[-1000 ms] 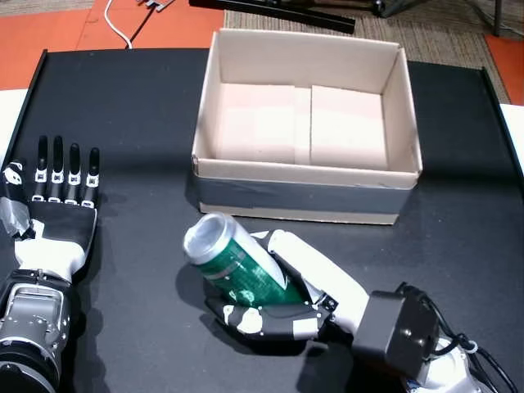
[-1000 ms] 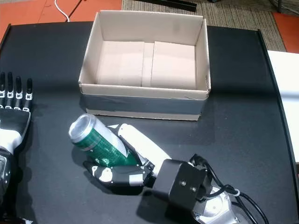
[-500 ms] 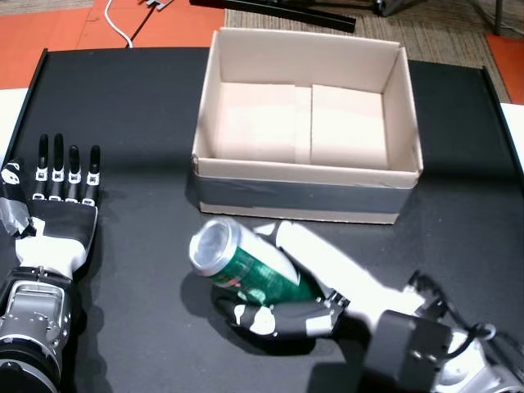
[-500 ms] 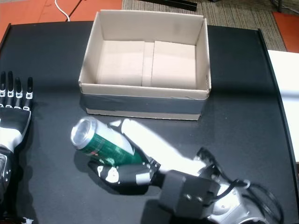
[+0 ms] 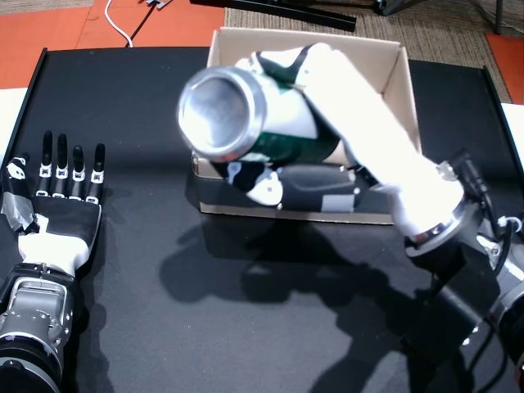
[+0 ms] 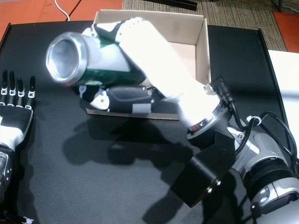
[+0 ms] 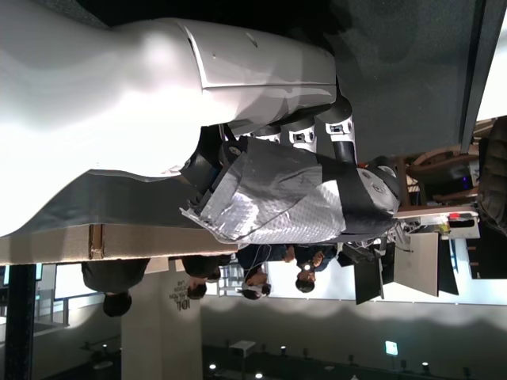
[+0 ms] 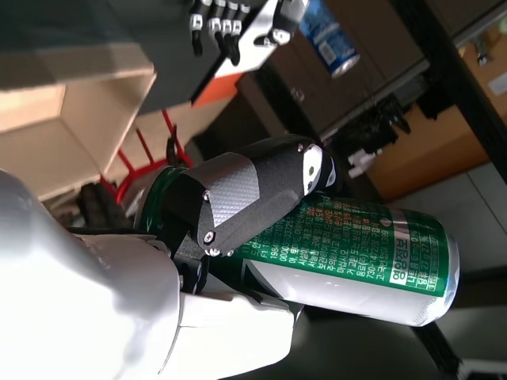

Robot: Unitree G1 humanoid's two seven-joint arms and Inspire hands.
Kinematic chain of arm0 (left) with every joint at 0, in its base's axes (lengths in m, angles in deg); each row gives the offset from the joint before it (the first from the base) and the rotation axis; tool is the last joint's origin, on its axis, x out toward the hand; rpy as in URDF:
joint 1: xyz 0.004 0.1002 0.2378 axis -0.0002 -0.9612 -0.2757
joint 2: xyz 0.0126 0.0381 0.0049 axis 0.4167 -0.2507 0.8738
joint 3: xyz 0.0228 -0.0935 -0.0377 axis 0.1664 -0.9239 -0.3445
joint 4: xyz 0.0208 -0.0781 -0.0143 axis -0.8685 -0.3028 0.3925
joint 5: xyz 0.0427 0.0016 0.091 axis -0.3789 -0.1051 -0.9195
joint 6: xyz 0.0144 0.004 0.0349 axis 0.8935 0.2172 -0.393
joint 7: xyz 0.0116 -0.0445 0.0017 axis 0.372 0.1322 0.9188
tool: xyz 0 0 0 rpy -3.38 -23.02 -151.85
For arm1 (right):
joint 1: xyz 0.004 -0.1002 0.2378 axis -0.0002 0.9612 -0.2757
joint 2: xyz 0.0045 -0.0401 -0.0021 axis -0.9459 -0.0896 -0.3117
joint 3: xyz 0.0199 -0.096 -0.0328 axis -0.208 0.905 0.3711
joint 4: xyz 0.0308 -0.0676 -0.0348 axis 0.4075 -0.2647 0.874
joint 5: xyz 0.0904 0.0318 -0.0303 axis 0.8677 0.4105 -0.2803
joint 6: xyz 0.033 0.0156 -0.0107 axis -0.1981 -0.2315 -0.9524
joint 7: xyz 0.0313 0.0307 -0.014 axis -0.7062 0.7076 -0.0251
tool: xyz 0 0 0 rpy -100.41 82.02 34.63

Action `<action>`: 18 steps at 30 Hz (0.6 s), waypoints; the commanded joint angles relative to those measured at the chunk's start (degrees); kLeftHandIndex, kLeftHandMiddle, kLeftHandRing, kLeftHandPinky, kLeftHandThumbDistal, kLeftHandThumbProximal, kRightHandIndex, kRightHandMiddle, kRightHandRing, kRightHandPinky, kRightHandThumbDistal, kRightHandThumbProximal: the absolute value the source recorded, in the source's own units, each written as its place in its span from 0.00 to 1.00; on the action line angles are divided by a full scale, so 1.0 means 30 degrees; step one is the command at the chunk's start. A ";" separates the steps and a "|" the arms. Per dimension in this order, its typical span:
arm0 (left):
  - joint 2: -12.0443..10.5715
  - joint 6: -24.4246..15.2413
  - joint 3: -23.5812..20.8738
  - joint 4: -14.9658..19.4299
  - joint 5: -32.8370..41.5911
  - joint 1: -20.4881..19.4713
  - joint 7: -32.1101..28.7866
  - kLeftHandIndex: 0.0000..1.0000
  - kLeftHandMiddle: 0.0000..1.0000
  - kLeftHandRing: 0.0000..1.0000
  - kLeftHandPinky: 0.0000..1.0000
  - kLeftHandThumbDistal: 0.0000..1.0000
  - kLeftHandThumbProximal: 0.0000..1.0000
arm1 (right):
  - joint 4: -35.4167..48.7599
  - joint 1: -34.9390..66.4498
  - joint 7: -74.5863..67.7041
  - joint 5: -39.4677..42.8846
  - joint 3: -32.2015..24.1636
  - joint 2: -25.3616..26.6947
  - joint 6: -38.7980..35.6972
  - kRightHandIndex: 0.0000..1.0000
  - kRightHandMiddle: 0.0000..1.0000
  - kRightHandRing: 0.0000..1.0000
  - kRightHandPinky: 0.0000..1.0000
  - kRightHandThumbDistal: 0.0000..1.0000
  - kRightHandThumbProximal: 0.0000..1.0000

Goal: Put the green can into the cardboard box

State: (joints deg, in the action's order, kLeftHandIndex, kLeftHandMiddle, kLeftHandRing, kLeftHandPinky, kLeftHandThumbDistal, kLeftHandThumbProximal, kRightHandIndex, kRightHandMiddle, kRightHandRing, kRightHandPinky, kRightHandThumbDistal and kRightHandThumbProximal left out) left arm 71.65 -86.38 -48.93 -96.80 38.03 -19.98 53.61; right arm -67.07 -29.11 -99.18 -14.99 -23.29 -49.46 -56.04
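The green can (image 5: 246,119) (image 6: 79,60) (image 8: 348,253) lies on its side in my right hand (image 5: 327,139) (image 6: 145,70), its silver end facing the head cameras. That hand is shut on it and holds it high, in front of the cardboard box (image 5: 393,74) (image 6: 201,42). In the right wrist view a dark thumb (image 8: 245,194) presses the can's side. My left hand (image 5: 61,205) (image 6: 14,112) hovers a little above the black table with its fingers spread, far left of the box.
The black table (image 5: 246,327) (image 6: 93,186) has a raised rim along its edges. Beyond it lie orange floor (image 5: 74,24) and a grey mat (image 5: 442,24). Several people show in the background of the left wrist view.
My right hand has lifted the can off the table and carried it almost straight up, still in front of the box. The left hand stayed put.
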 commanded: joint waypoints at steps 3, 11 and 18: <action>-0.0155 0.0091 0.0055 -0.0361 -0.0221 -0.0680 0.0390 0.56 0.36 0.46 0.63 0.46 0.66 | 0.0444 -0.1722 -0.3592 -0.1860 0.0724 0.0524 0.0670 0.00 0.00 0.02 0.21 0.38 0.20; -0.0297 -0.0019 -0.0051 -0.0360 -0.0141 -0.0589 0.0487 0.57 0.35 0.48 0.69 0.49 0.66 | 0.0265 -0.5611 -1.7035 -0.7912 0.4213 0.1041 0.6463 0.00 0.02 0.01 0.19 0.55 0.26; -0.0423 0.0091 -0.0283 -0.0358 0.0082 -0.0646 0.0133 0.56 0.35 0.49 0.64 0.54 0.57 | -0.2569 -0.8614 -1.6061 -0.6614 0.4889 0.1190 0.7741 0.00 0.00 0.03 0.21 0.50 0.31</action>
State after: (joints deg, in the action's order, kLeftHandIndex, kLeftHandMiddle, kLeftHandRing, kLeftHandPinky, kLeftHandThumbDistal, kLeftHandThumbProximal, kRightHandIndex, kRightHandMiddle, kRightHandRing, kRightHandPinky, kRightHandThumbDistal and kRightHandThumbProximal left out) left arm 70.94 -86.31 -49.49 -96.78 38.26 -19.61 53.34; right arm -72.90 -53.00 -149.20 -37.14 -8.49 -46.40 -33.28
